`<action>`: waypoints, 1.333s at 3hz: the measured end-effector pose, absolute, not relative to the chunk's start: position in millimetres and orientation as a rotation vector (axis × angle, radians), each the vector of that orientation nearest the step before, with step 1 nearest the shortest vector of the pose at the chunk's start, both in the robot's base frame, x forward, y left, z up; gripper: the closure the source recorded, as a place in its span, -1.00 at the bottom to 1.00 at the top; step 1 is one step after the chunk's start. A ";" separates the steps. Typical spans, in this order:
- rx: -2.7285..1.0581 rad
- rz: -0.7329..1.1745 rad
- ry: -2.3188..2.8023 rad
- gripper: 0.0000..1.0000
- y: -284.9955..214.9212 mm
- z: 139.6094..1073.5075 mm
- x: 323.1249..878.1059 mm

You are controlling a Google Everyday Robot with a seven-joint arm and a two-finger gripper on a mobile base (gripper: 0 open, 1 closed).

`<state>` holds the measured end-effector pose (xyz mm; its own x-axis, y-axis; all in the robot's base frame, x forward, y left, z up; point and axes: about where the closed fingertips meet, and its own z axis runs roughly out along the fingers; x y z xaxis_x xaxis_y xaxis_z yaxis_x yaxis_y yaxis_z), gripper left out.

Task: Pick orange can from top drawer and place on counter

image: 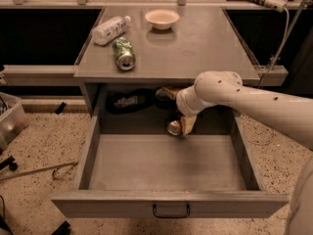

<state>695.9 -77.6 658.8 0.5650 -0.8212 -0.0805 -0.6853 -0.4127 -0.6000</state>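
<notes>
The top drawer (122,202) stands pulled wide open, with its black wire handle (170,211) at the front. My gripper (180,126) reaches down into the back of the drawer from the right. It is open beside the orange can (174,128), whose silver end faces me beside one beige finger (189,124). The can lies on its side, at or just above the drawer floor near the back wall. The other finger is in view above the can. The grey counter (200,48) lies directly above.
On the counter lie a green can (123,54) and a white plastic bottle (110,29) at the left, and a beige bowl (162,18) at the back. A dark bag (128,102) and a brownish item (167,93) sit at the drawer's back.
</notes>
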 end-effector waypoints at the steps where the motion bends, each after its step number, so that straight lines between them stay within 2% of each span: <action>1: -2.271 -0.290 1.191 -1.00 -76.2 652.6 699.3; 4: -2.390 -0.241 1.248 -1.00 -95.7 636.6 693.5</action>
